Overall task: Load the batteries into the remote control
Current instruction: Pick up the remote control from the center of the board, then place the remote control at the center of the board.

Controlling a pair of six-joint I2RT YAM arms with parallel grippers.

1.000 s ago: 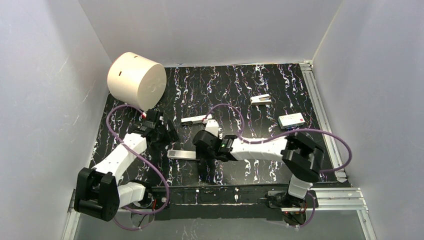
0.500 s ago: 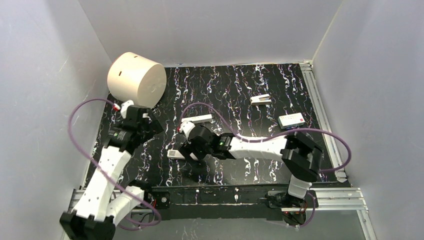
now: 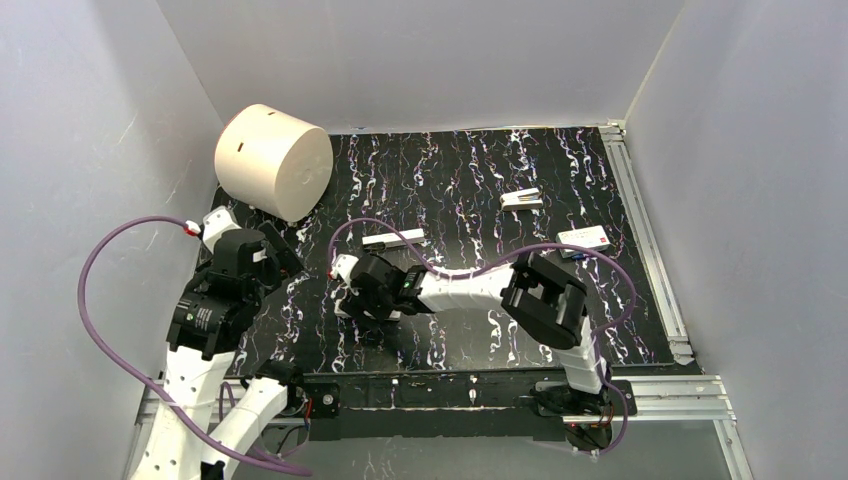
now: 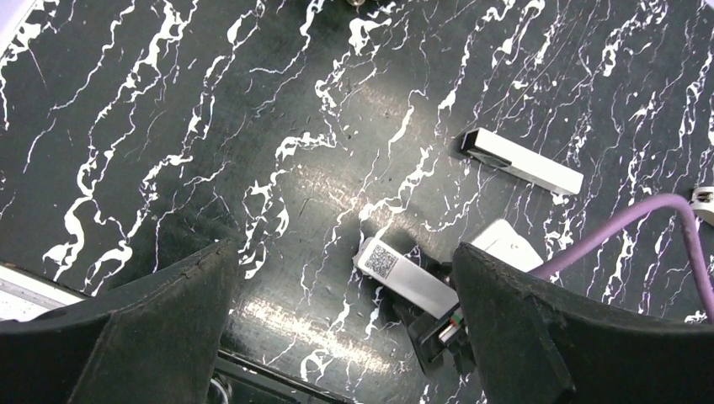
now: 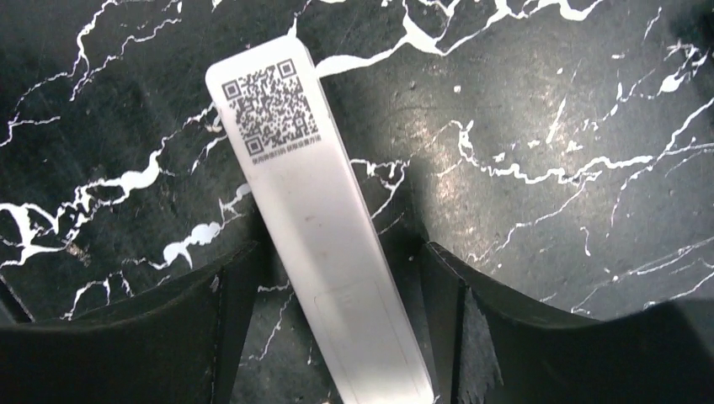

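Leftward, right arm (image 3: 460, 290) outstretched, pincer (image 5: 337, 261) open.

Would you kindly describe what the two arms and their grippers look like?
The left arm and right arm share one look: white links joined by bulky black joint housings, with a purple cable looping loosely beside each. The left gripper and right gripper each have two broad, wedge-shaped matte black fingers.

black desk (image 3: 470, 170) with white marble streaks. big cream cylinder (image 3: 272, 160) in the far left corner, plain white strip (image 3: 393, 239) mid-desk, small white piece (image 3: 522, 200) and a white box with a red mark (image 3: 584, 238) toward the right edge, remote control (image 4: 406, 278) lying qr-side up nearer the front edge.
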